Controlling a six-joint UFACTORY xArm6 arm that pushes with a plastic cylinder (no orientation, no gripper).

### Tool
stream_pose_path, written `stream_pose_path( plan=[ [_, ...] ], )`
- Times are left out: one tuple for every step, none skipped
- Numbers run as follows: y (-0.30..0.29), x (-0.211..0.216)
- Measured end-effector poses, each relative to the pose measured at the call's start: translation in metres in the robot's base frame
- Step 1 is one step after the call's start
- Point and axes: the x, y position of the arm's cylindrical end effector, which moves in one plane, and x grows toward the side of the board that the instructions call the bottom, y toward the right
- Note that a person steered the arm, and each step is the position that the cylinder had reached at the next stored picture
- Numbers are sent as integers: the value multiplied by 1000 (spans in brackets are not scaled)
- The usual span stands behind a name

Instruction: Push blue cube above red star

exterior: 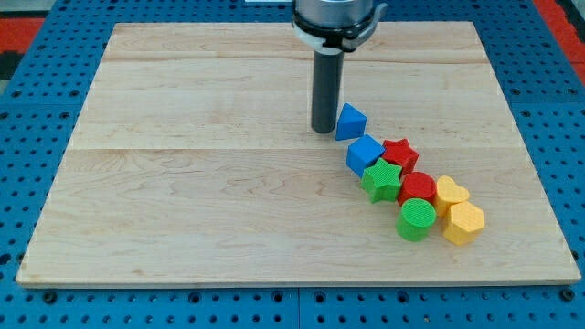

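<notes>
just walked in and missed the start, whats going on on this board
A robot arm's rod is sliding blocks around a wooden board. My tip sits just to the view's left of a blue triangular block. The blue cube lies below that, touching the left side of the red star, so it is beside the star, not yet above it.

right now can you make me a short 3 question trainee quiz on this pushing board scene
1. True or false: my tip is just to the view's left of the blue triangular block.
2. Which block touches the blue cube on the view's right? A) red star B) yellow hexagonal block C) green cylinder
3. Fill in: the green star lies toward the view's ____ of the blue cube.

Key: 1 true; 2 A; 3 bottom
</notes>
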Motion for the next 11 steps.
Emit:
stream_pose_path(
  plan=[
    [-4,48],
    [21,62],
    [33,62],
    [56,62],
    [73,62],
    [71,52],
    [58,30],
    [61,28],
    [66,23],
    [92,10],
    [112,-16]
  ],
)
